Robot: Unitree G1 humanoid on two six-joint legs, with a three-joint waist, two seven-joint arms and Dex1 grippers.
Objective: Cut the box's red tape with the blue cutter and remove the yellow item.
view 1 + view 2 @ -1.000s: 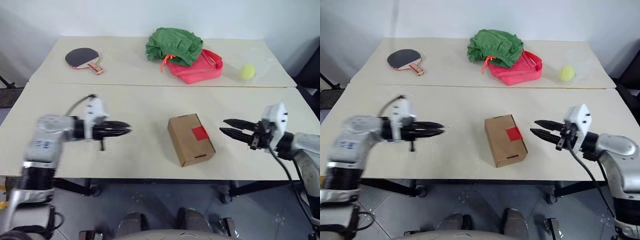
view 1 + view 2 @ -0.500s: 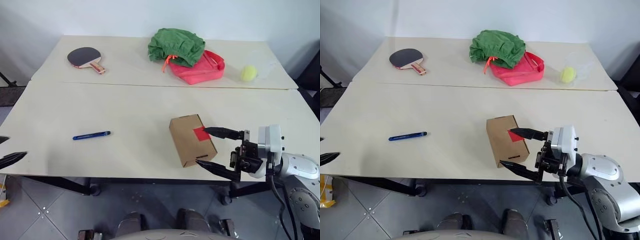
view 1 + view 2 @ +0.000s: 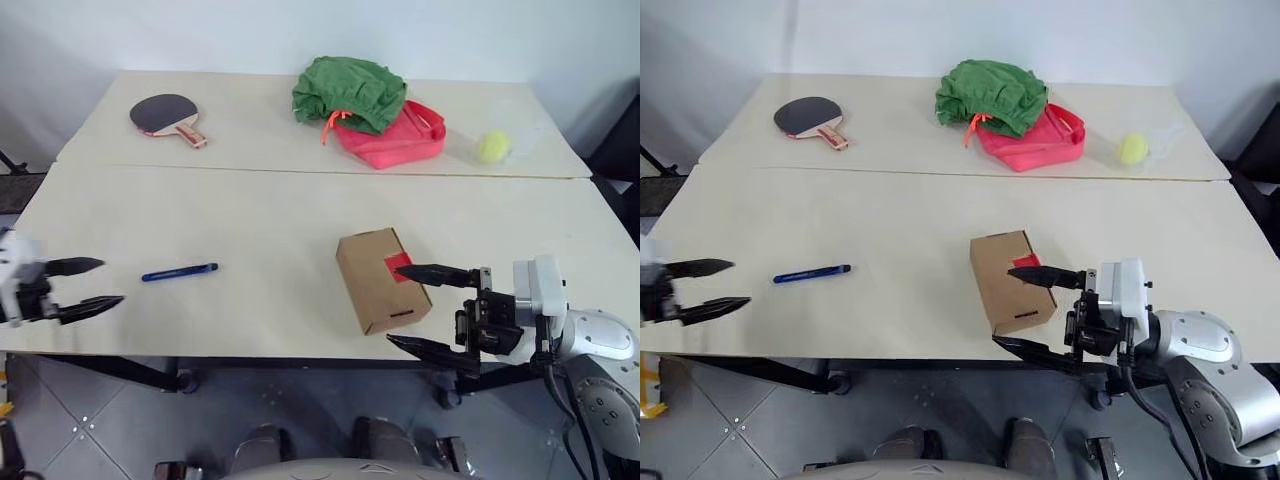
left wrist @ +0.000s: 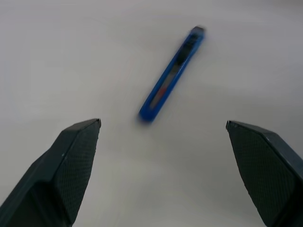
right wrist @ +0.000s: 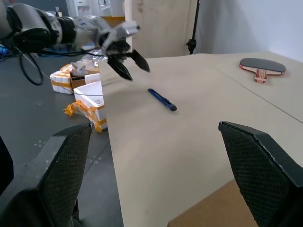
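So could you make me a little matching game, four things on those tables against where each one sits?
Things:
1. blue cutter
2. box
3. paddle
4. tennis ball

Places:
A. far table, robot's right end
B. between the open right pincer's fingers
C. far table, robot's left end
D. near table, ahead of the open left pincer

Pairs: 1-D, 2-B, 3-C, 4-A
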